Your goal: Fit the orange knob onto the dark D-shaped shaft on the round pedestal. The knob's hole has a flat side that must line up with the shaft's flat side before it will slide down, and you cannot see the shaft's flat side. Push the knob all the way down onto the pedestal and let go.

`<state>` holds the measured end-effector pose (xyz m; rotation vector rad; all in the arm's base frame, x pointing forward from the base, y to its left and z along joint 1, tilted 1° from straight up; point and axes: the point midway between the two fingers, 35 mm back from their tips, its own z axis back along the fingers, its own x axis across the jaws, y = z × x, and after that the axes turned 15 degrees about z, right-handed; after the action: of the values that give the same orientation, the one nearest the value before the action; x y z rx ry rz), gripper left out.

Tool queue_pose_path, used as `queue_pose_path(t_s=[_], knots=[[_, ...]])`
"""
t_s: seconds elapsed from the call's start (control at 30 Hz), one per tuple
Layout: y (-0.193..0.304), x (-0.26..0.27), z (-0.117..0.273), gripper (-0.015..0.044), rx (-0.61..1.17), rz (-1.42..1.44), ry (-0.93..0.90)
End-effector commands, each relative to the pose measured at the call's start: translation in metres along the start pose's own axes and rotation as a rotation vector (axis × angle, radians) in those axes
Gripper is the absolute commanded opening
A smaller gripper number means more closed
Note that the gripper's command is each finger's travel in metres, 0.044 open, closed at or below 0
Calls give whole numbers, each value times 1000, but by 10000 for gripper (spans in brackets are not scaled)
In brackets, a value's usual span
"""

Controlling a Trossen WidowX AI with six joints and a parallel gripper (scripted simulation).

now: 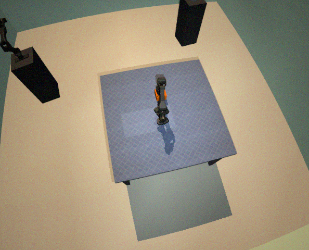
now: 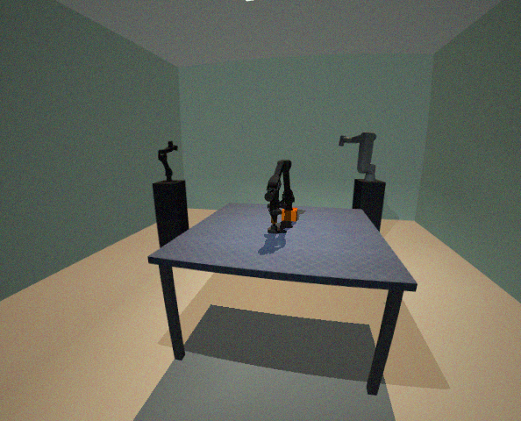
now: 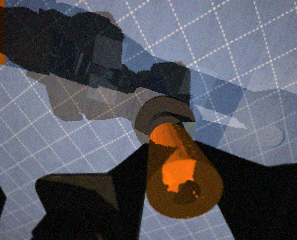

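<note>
In the wrist view my gripper [image 3: 170, 146] is shut on the orange knob [image 3: 180, 170], a cylinder held between the two dark fingers. Its far end meets the round grey pedestal [image 3: 153, 107] just beyond it; the dark shaft is hidden by the knob. In the top view the gripper [image 1: 162, 118] points down near the middle of the blue table [image 1: 197, 121], right over the pedestal. In the exterior view the gripper [image 2: 276, 224] is low over the table top [image 2: 342, 258]. The knob is too small to make out in either the top or the exterior view.
An orange block on the arm's base [image 1: 156, 94] [image 2: 289, 214] sits behind the gripper. Two dark pillars [image 1: 35, 75] [image 1: 189, 21] carrying other arms stand on the floor off the table. A faint round mark [image 3: 272, 135] shows on the table.
</note>
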<state>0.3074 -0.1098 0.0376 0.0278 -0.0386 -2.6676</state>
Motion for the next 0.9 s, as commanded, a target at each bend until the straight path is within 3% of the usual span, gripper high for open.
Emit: queue_pose_path(t_s=[0.0,0.87], knots=[[1,-2,2,0,2,104,5],[0,-1,0,0,2,104,5]])
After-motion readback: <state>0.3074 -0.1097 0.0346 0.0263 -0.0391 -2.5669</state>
